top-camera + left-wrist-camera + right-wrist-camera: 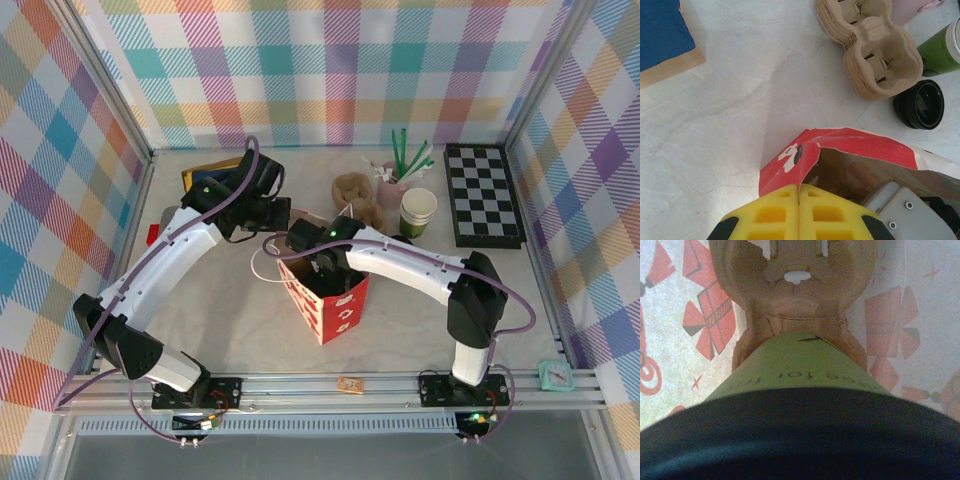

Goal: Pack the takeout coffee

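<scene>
Risk first: the takeout coffee (795, 370) is deep in the red bag (335, 310), with its base at a pocket of the pulp carrier (790, 285) on the bag floor. I can't tell if it's fully seated. If I let go with it half in, it tips, the lid may pop and it spills inside.

Second risk: my left tool (799, 197) is clenched on the bag's rim, holding the mouth open. The paper is thin, so a slip or tear would fold the mouth onto my right arm.

Third: pulling out crooked could drag the bag over on the counter (240, 330).

My right tool (325, 262) is down inside the bag, jaws wide. I judge it is grasping the coffee near the lid, though the fingers are not visible. The coffee sits directly under the right wrist camera, lid nearest, green body pointing down at the carrier. The left tool is apart from it, at the bag's edge.
</scene>
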`<state>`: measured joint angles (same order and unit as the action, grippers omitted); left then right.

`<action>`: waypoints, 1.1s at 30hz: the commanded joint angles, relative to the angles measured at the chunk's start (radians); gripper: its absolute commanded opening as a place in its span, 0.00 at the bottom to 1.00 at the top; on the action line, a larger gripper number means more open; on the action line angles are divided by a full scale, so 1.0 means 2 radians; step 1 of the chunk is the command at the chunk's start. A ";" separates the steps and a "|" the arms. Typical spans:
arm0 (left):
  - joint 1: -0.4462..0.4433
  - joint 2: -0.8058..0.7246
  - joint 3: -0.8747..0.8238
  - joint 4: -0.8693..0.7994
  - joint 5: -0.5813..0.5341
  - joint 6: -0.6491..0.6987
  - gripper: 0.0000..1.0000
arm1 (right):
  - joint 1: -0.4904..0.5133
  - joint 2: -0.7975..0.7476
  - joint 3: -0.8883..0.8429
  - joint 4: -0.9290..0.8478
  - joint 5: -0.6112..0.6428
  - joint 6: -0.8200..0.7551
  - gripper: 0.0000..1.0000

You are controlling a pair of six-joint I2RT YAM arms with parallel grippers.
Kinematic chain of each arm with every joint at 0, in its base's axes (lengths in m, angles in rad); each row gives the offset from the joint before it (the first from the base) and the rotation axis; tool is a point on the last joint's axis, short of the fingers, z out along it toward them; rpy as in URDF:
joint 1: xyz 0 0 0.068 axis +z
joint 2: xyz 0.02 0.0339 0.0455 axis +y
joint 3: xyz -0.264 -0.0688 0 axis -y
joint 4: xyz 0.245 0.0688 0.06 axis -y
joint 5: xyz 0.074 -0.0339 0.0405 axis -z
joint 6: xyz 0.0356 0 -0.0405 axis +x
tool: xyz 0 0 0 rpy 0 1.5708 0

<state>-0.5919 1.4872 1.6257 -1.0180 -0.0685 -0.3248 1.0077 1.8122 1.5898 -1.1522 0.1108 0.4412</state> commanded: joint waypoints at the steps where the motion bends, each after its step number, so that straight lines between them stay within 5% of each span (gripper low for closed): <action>1: 0.002 -0.014 -0.004 -0.007 -0.007 -0.005 0.00 | -0.003 -0.020 0.008 -0.020 0.000 0.006 0.56; 33: 0.002 -0.011 0.004 -0.008 -0.022 -0.004 0.00 | 0.002 -0.028 -0.023 -0.015 -0.008 0.021 0.56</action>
<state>-0.5919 1.4834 1.6234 -1.0210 -0.0834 -0.3252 1.0080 1.7897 1.5627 -1.1664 0.1032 0.4618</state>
